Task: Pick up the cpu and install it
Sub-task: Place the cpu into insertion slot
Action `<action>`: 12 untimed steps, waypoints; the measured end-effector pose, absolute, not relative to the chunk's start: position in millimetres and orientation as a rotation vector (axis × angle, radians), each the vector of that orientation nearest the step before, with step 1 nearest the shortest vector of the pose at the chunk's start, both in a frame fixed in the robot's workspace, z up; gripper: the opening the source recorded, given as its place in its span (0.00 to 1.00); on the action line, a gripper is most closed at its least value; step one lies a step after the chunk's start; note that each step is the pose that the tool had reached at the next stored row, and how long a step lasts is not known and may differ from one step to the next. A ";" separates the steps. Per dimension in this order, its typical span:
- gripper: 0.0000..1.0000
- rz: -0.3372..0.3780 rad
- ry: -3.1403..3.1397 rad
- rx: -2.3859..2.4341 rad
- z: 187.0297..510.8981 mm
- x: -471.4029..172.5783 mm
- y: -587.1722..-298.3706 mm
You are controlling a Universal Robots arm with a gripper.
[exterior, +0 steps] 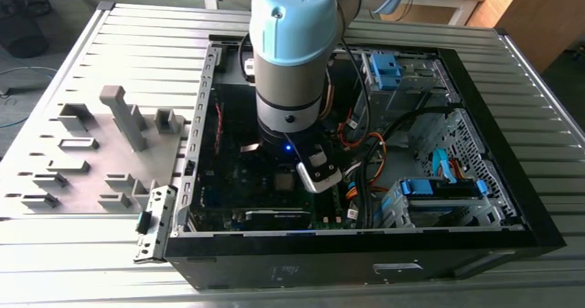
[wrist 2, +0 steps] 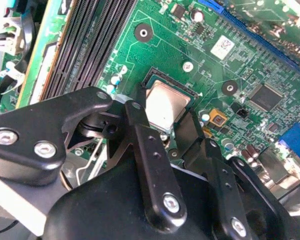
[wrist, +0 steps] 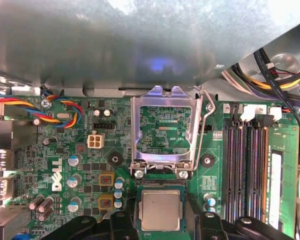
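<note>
The cpu is a small silvery square lying flat in its socket on the green motherboard. It also appears in the second wrist view as the cpu and in the exterior view as the cpu, deep in the open computer case. My gripper is open just above it. Its black fingers straddle the chip, with a gap showing on each side. The second wrist view shows my gripper the same way. The socket's metal frame stands flipped open beside the chip.
Memory slots run along one side of the socket, and cable bundles hang over them. A graphics card sits near the case's front wall. Blue drive cages fill the exterior view's right. Grey fixture blocks stand on the table outside the case.
</note>
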State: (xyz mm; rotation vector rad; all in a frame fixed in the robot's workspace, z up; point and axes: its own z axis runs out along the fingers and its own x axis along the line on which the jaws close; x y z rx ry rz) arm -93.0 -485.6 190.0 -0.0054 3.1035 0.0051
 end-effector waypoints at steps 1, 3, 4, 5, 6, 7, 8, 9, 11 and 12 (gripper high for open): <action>0.47 0.005 3.103 -0.005 190.0 -92.9 -485.6; 0.47 0.005 3.104 -0.005 189.8 -93.0 -485.7; 0.47 0.005 3.104 -0.005 189.6 -92.9 -485.7; 0.47 0.005 3.104 -0.005 189.5 -92.9 -485.7; 0.47 0.005 3.104 -0.005 189.3 -92.8 -485.7; 0.47 0.005 3.104 -0.005 189.2 -92.7 -485.7; 0.47 0.005 3.104 -0.005 189.1 -92.6 -485.7; 0.47 0.005 3.104 -0.005 189.0 -92.5 -485.7; 0.47 0.005 3.104 -0.005 188.9 -92.4 -485.7; 0.47 0.005 3.104 -0.005 188.9 -92.4 -485.7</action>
